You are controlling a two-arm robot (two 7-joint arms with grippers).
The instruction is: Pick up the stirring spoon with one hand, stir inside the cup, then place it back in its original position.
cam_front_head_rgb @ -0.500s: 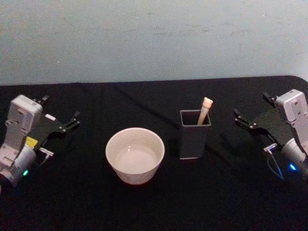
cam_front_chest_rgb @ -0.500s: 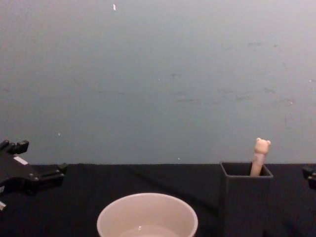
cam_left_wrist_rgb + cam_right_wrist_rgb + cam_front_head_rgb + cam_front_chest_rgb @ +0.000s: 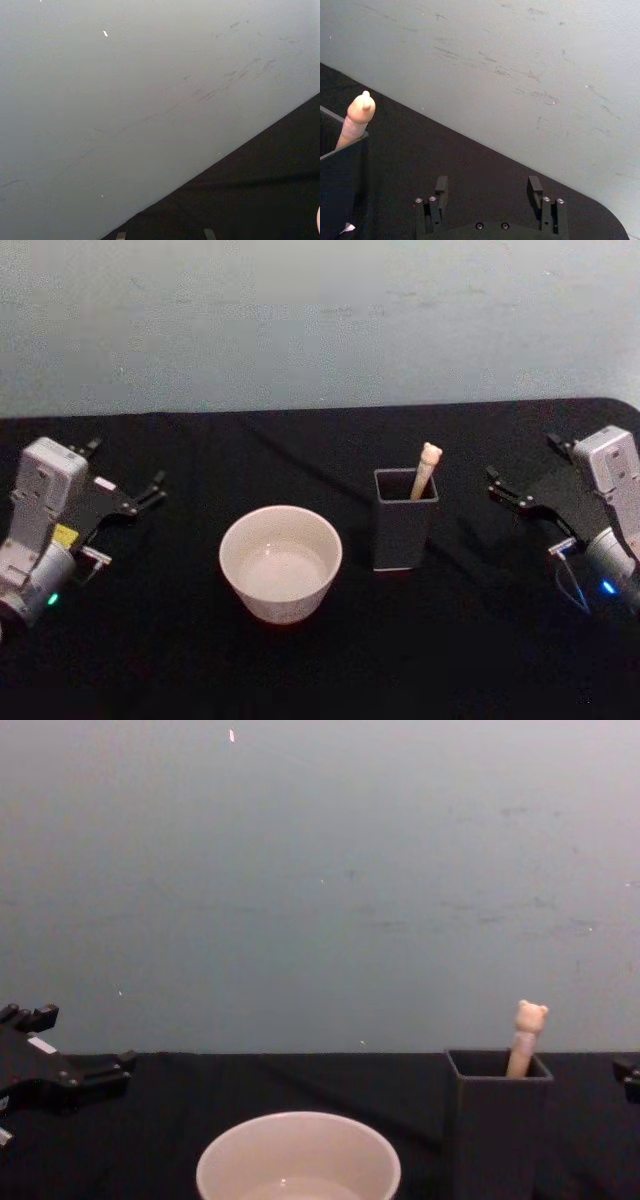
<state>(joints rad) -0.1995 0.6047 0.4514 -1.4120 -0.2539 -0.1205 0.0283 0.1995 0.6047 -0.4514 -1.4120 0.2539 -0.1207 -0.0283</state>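
Okay, spoon (image 3: pixel 425 471) stands near-upright in holder (image 3: pixel 403 530), bear end up. Right gripper (image 3: pixel 495 486), jaws apart, sits right of holder, nearer than left gripper (image 3: pixel 155 490), jaws also apart, left of holder past cup (image 3: pixel 281 560). I'd reach with right.

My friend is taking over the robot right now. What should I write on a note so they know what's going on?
The left pincer is open and empty, over the table to the left of the cup.
The right pincer is open and empty, to the right of the box.
The spoon stands in the box with its handle poking out. The cup sits left of the box, not touching it.
Done: nothing yet.
Left: grab the spoon, stir in the cup, put it back in the box.
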